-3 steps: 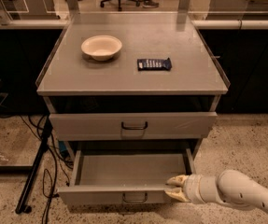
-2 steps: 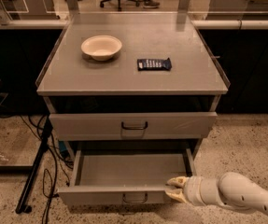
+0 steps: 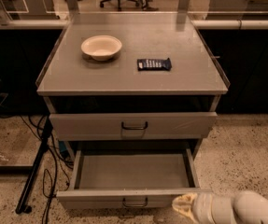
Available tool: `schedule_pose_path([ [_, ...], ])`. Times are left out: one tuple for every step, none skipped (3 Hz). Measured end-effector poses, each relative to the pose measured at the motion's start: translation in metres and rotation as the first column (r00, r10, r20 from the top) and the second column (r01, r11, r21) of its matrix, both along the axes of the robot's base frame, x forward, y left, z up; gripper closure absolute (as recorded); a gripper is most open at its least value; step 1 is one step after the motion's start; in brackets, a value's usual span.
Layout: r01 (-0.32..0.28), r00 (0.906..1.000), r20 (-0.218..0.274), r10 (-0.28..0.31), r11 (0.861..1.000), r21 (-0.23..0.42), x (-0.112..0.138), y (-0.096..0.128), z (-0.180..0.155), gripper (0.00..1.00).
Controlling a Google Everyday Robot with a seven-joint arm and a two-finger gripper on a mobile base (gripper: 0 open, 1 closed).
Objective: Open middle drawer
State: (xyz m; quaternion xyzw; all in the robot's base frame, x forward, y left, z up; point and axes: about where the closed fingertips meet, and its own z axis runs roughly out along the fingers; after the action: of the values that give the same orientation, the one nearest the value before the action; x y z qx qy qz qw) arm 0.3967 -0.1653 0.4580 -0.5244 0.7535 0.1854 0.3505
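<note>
Gripper (image 3: 182,207) sits at the right end of the middle drawer (image 3: 133,171) front, touching or just beside it; wide or narrow cannot be told. Drawer is pulled out, front running left-right, wire pull (image 3: 135,202) left of gripper.

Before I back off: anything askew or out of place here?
Nothing stands out. The middle drawer sits pulled out, square; bowl and dark packet rest on top; the end effector is at the drawer's front right corner.
</note>
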Motion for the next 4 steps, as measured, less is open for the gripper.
schedule_pose_path([
  [-0.085, 0.9953, 0.047, 0.085, 0.996, -0.009, -0.101, 0.015, 0.050, 0.99],
  [-0.023, 0.9984, 0.051, 0.023, 1.000, -0.018, -0.107, -0.005, 0.046, 0.77],
  [-0.021, 0.9985, 0.049, 0.022, 1.000, -0.017, -0.106, -0.005, 0.045, 0.54],
  [-0.022, 0.9985, 0.049, 0.022, 1.000, -0.017, -0.106, -0.005, 0.045, 0.30],
])
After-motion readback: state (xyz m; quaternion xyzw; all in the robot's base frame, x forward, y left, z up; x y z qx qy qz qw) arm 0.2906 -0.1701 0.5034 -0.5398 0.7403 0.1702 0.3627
